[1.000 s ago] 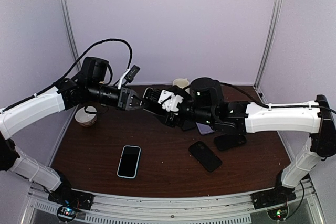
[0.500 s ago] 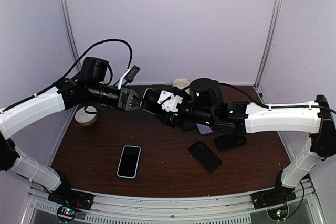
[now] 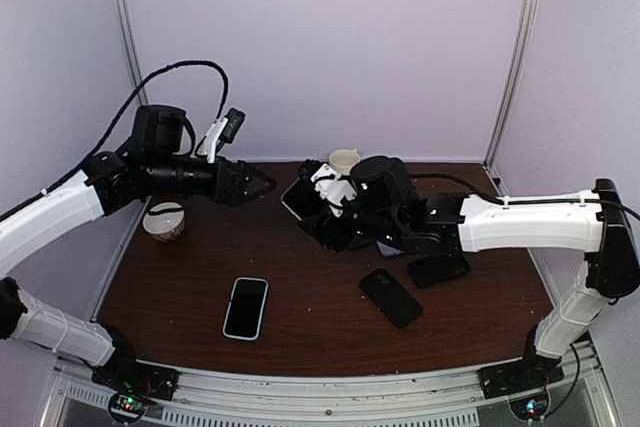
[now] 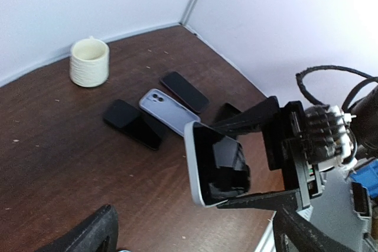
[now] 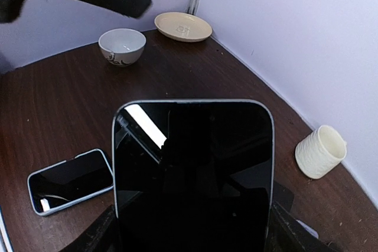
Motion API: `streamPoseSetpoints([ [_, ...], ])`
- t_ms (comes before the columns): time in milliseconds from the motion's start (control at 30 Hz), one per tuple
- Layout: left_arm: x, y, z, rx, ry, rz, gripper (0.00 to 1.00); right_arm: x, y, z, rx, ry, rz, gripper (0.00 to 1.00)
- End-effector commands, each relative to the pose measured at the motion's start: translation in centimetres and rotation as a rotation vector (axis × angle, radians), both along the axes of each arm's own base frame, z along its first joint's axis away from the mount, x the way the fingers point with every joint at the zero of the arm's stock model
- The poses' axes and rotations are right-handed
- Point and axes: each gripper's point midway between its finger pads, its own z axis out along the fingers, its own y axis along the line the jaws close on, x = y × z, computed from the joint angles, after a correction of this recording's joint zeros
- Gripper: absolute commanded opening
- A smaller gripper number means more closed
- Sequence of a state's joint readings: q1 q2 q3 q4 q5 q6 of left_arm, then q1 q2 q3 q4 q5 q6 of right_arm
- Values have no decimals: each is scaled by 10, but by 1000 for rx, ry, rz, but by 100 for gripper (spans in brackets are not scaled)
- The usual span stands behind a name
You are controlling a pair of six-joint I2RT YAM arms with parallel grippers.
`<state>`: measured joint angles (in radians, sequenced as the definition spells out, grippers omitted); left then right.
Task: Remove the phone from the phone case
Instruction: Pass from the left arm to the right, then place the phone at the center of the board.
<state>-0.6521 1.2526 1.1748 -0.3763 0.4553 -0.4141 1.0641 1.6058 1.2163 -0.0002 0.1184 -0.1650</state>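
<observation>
**Right hand** (image 4: 221, 166): the fingers are clamping the two long sides of the phone (image 5: 193, 169) and holding it in the air above the middle of the bench (image 3: 300, 347). The dark screen is facing the wrist camera.

**Phone case** (image 4: 192, 163): pale, and it is still wrapping the phone's edges. The phone is sitting inside it.

**Left hand** (image 3: 262, 183): the fingers are standing wide apart with nothing between them. It is hovering just left of the held phone and pointing at it, without touching.

**On the bench, near side:**
- A second phone in a light blue case (image 3: 246, 307) is lying screen up.
- A dark phone (image 3: 390, 297) is lying to its right, well apart from it.

**Under and behind the right arm:**
- A pale case with a camera cutout (image 4: 168, 110) is lying flat.
- A dark handset (image 4: 131, 123) is lying on one side of it, and another (image 4: 184, 91) on the other.

**Far side:**
- A cream ribbed cup (image 3: 344, 159) is standing upright.
- A white bowl (image 3: 165, 220) is sitting at the left edge.
- A cream plate (image 5: 183, 26) is lying in the corner beyond the bowl.
</observation>
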Motion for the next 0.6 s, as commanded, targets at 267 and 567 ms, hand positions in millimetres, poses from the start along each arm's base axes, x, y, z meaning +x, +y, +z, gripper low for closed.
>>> streamPoseSetpoints([
  [267,45,86,9,299,-317,417,98,76,-6,-77,109,409,-395,25],
  [567,42,85,11,293,-328,397,97,117,-5,-136,27,492,-556,26],
])
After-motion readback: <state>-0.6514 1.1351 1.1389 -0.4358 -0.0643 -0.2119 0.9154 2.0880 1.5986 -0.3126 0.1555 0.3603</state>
